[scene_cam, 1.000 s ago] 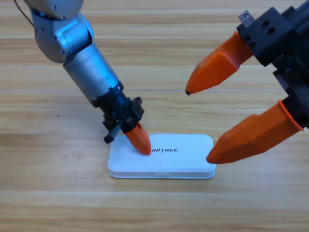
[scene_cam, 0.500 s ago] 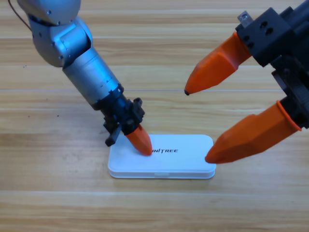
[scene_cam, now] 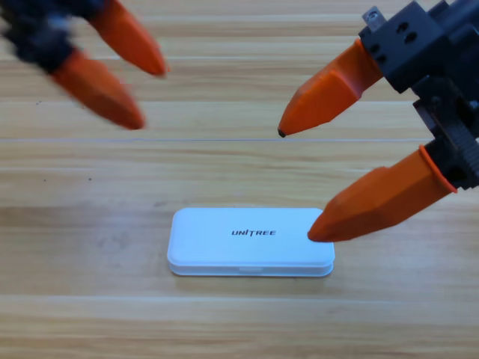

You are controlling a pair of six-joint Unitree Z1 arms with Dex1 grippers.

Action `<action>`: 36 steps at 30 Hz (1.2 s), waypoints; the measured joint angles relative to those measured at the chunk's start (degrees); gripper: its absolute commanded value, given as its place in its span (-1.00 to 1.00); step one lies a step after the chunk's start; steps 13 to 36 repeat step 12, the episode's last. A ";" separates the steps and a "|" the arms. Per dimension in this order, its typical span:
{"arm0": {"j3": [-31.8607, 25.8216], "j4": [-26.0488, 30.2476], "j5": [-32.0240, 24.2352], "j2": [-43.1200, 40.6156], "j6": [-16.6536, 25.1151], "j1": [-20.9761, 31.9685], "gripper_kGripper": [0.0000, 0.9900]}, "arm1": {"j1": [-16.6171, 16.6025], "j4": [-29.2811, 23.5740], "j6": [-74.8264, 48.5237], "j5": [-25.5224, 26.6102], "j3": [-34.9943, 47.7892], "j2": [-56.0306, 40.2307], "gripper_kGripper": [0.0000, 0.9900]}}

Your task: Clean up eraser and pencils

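The right fingers (scene_cam: 296, 185) are seen spread wide apart at about 3 o'clock, the upper orange finger (scene_cam: 329, 90) ending over bare wood and the lower one (scene_cam: 378, 206) overlapping the right end of the white case (scene_cam: 251, 243); whether contact is made cannot be told. The left fingers (scene_cam: 150, 93), blurred, are held at 10 o'clock, well apart from the case, with a clear gap between their two orange tips. The case lies flat at about 6 o'clock on the counter (scene_cam: 90, 224), its lid closed. It is a smooth, glossy rounded rectangle (lettered "UNITREE" on top) with a thin seam around its edge. Eraser and pencils are not seen anywhere. The fingers are tapered, matt orange cones on black blocky mounts; the counter is pale wood in long horizontal planks.
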 measured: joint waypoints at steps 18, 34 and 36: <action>15.23 -4.29 -5.16 -15.33 -0.98 -5.85 1.00 | 0.03 0.00 0.00 0.00 -0.01 0.03 0.87; 15.23 -4.29 -5.16 -15.33 -0.98 -5.85 1.00 | 0.03 0.00 0.00 0.00 -0.01 0.03 0.87; 15.23 -4.29 -5.16 -15.33 -0.98 -5.85 1.00 | 0.03 0.00 0.00 0.00 -0.01 0.03 0.87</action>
